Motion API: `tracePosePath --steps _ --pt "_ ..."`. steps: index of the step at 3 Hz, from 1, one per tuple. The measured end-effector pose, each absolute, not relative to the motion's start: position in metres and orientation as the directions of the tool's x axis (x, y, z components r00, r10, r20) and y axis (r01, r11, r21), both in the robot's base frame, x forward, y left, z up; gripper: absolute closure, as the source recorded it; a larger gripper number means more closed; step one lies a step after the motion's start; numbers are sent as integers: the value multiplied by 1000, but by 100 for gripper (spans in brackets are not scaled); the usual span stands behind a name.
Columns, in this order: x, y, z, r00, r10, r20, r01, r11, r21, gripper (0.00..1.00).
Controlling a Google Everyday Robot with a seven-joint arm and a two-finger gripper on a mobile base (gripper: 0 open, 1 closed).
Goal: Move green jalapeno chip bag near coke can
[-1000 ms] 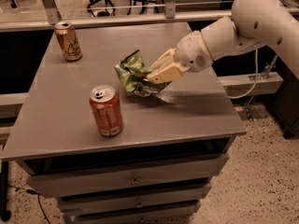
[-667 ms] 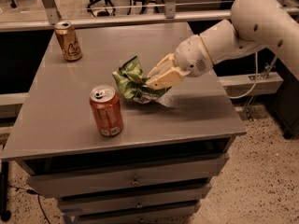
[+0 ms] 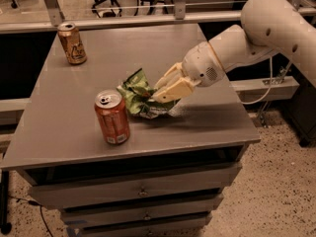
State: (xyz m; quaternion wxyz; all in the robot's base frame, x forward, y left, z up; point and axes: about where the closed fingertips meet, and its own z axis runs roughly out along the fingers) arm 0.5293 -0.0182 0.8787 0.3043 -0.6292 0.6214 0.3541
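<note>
the gripper (image 3: 157, 94) is letting go of the crumpled, shiny green jalapeno chip bag (image 3: 136, 94), its foil creased and lying on the desk (image 3: 123, 48) just beside the upright coke can (image 3: 112, 118).

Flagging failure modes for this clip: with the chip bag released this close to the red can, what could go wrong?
1. The green jalapeno chip bag, being released by the gripper, sits right beside the coke can; pushing further toward it could tip the upright can.
2. The can stands near the front edge of the table, so a knock might send it off.
3. Crumpled foil may cling to the gripper on release.
</note>
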Motion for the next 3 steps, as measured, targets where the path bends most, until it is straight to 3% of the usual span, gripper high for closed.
tracePosePath --steps 1,2,3 --pt "526 -19 878 -19 -575 -818 -997 -51 59 13" --pt "527 -23 879 -6 -590 -808 -997 -56 48 0" --pt "544 -56 883 17 -607 -794 -1000 8 -27 0"
